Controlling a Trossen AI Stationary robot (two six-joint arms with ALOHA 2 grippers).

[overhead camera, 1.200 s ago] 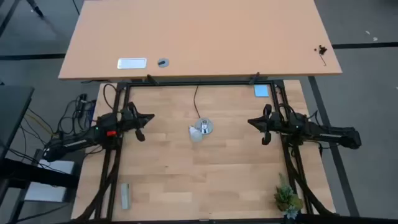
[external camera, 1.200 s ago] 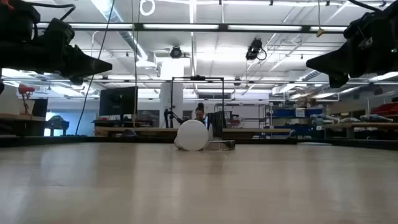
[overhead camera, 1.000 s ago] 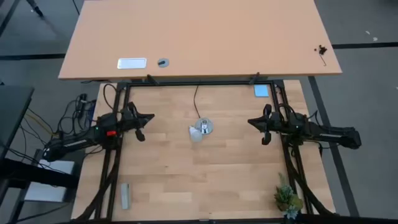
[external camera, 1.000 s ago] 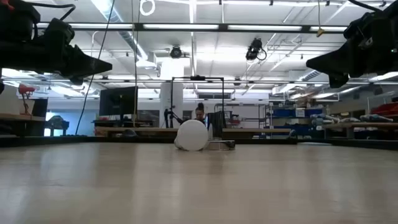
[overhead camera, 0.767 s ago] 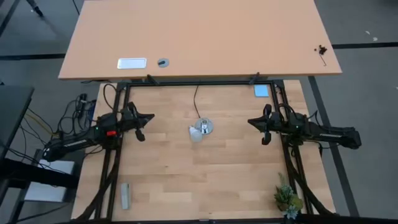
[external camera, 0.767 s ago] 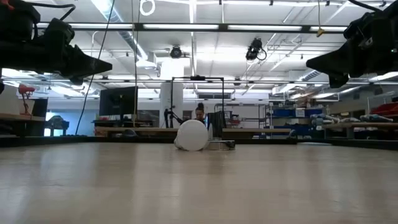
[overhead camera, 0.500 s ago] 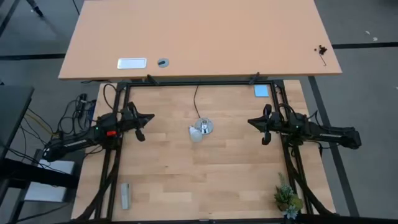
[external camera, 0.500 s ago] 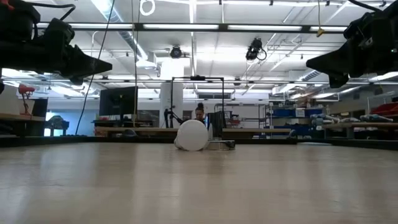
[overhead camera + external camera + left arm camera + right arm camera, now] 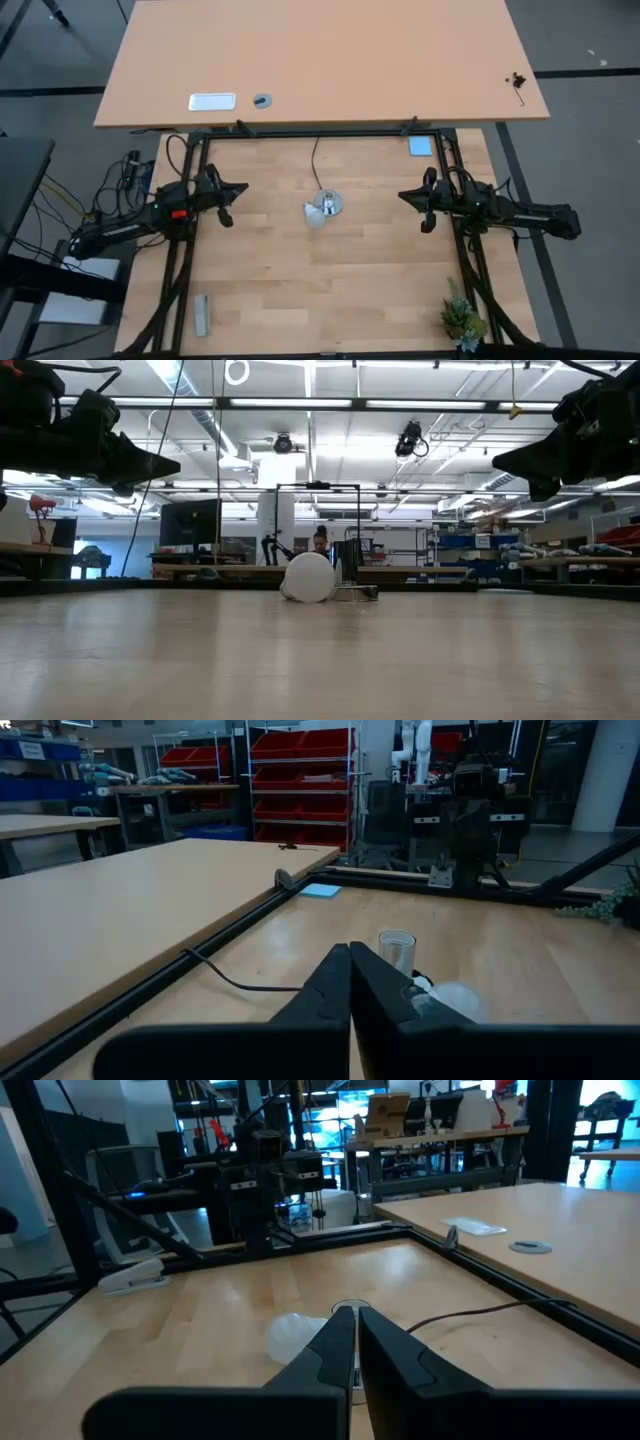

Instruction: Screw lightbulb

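The white frosted lightbulb (image 9: 315,216) lies on its side on the wooden table, right next to the near left side of the round silver socket base (image 9: 327,205) with its black cord. It also shows in the low view (image 9: 308,577), the left wrist view (image 9: 458,1000) and the right wrist view (image 9: 292,1336). My left gripper (image 9: 242,187) hovers shut above the table, left of the bulb. My right gripper (image 9: 402,196) hovers shut to its right. Both are empty.
The socket's black cord (image 9: 314,160) runs toward the far edge. A blue card (image 9: 420,146) lies at the far right, a small plant (image 9: 462,322) at the near right corner, a grey stapler-like object (image 9: 202,314) near the near left corner. A larger desk (image 9: 320,60) stands beyond.
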